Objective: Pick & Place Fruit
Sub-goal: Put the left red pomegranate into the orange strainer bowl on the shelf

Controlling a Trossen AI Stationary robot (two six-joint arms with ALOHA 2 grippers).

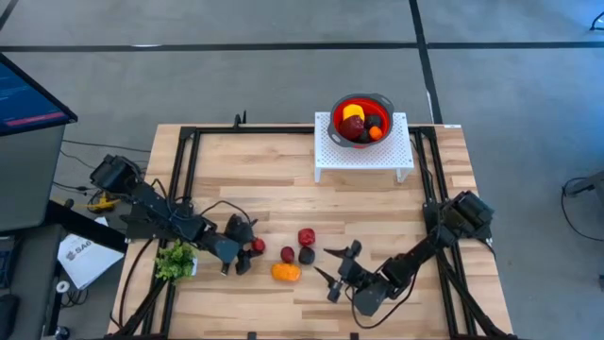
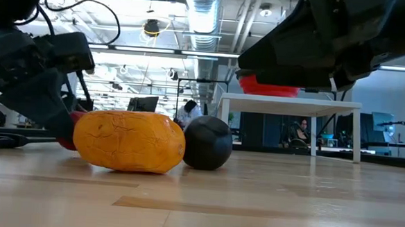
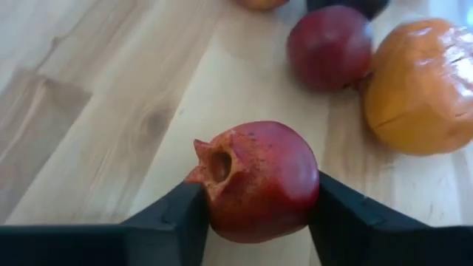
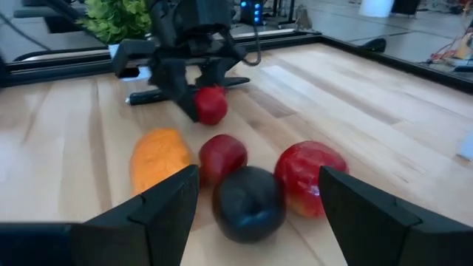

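My left gripper (image 1: 247, 249) is closing on a red pomegranate piece (image 3: 255, 181) at the table's left front. To its right lie an orange piece (image 1: 285, 272), a small red piece (image 1: 287, 254), a dark purple piece (image 1: 307, 255) and a bigger red piece (image 1: 307, 236), all resting on the wood. My right gripper (image 1: 335, 269) is open, low over the table, just right of that group; in its wrist view the dark piece (image 4: 247, 203) lies ahead between the fingers. More fruit sits in the red bowl (image 1: 361, 102) on a white stand. My left gripper is closing on the pomegranate piece across its round body (image 3: 295, 188), one finger (image 3: 170, 218) on each side. The crown end (image 3: 211, 162) points sideways, clear of the fingers. The fingers reach low and slanting from the table's left. Whether the piece still touches the wood, I cannot tell.
A leafy green bunch (image 1: 175, 260) lies at the left edge beside the left arm, and a dark knife (image 4: 148, 96) lies under that gripper. The white stand (image 1: 363, 156) stands at the far edge, and black frame rails (image 1: 184, 179) run along both sides. Bare wood lies mid-table.
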